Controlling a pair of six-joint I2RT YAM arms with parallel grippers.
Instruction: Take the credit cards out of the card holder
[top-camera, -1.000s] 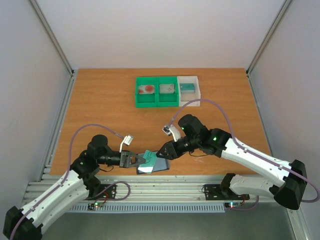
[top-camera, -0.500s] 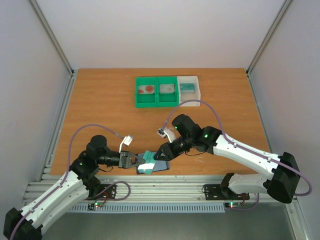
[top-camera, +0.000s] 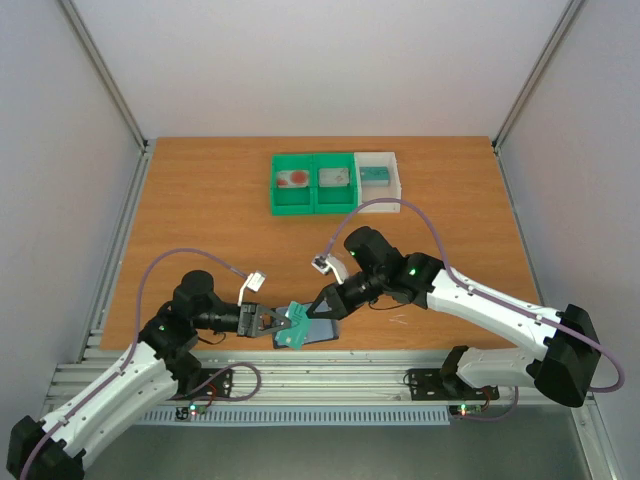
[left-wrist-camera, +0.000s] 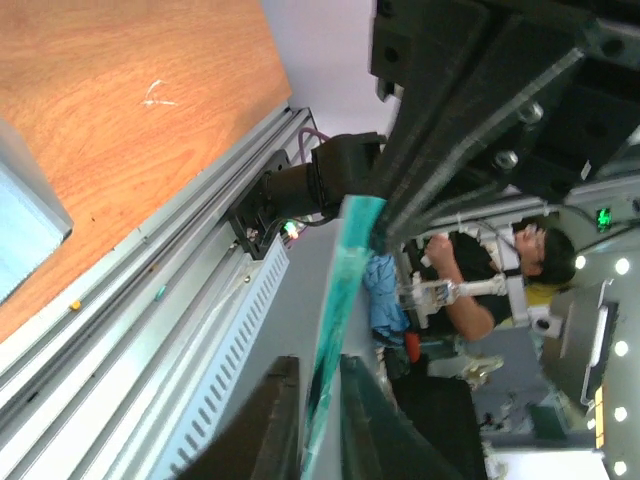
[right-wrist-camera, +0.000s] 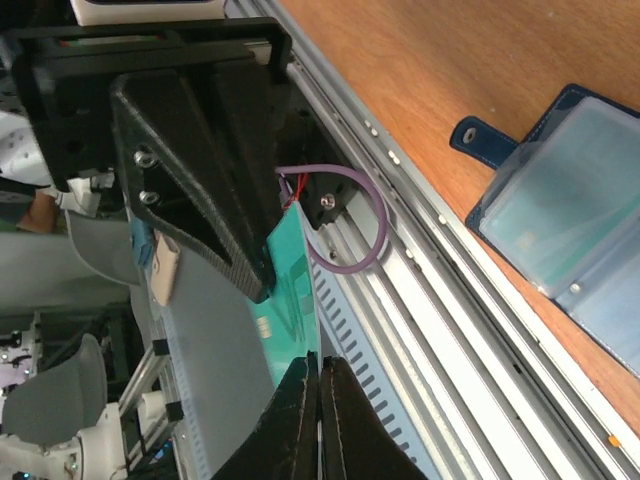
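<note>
Starting near: got the card holder (top-camera: 320, 335) lying open on the table (top-camera: 200, 220) by the near edge. Right by it, pinching the teal card (top-camera: 292, 327) now: opening the left claw (top-camera: 277, 322), and just snapped the right claw (top-camera: 319, 310) from apart to tight on the opposite edge. Looks fully out of the card holder, so probably a handover coming. Way at the far side, spotting the green and white bins (top-camera: 312, 185).

Wood tbl (top-camera: 200, 230), 3 grey walls (top-camera: 300, 60)
</note>
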